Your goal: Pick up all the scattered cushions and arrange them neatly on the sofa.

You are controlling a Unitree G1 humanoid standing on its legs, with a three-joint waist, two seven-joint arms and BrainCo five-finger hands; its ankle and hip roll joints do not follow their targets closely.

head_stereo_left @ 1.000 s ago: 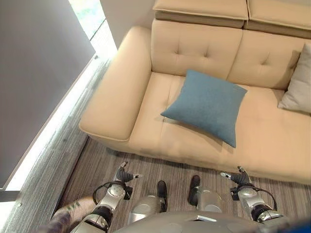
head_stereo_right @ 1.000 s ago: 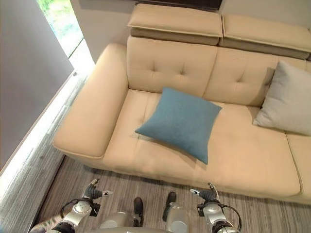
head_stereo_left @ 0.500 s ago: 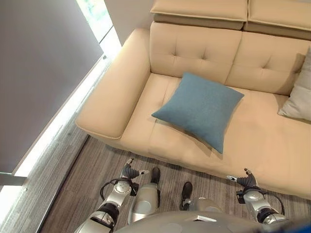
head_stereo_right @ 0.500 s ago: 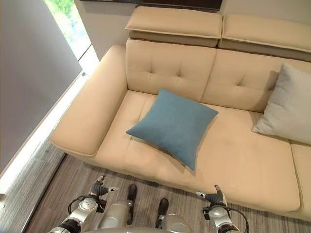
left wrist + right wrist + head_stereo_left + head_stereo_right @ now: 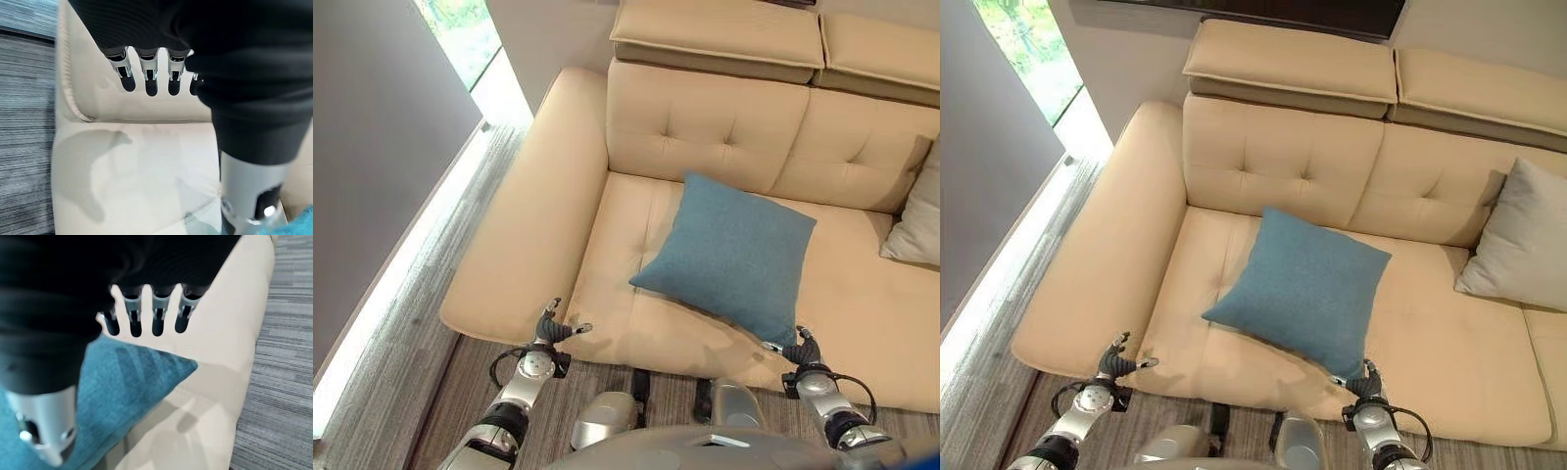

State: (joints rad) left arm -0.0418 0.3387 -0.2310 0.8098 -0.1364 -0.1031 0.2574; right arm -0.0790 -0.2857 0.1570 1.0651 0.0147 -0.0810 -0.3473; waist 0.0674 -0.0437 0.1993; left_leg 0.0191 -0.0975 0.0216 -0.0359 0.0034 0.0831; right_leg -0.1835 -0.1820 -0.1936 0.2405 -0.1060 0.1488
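Note:
A blue cushion (image 5: 734,257) lies flat on the seat of the beige sofa (image 5: 685,117), its corners turned like a diamond. A grey cushion (image 5: 1525,238) leans against the backrest at the far right. My left hand (image 5: 551,328) hovers at the sofa's front edge near the left armrest, fingers (image 5: 147,78) straight and holding nothing. My right hand (image 5: 799,350) hangs at the front edge just below the blue cushion's near corner (image 5: 142,377), fingers (image 5: 157,318) straight and empty too.
A grey striped carpet (image 5: 431,392) runs in front of the sofa. A grey wall and a bright window strip (image 5: 460,29) stand along the left side. The wide left armrest (image 5: 529,235) lies between the window and the seat.
The camera has moved closer to the sofa. Both hands now reach the seat's front edge instead of hanging over the carpet. The cushions have not moved.

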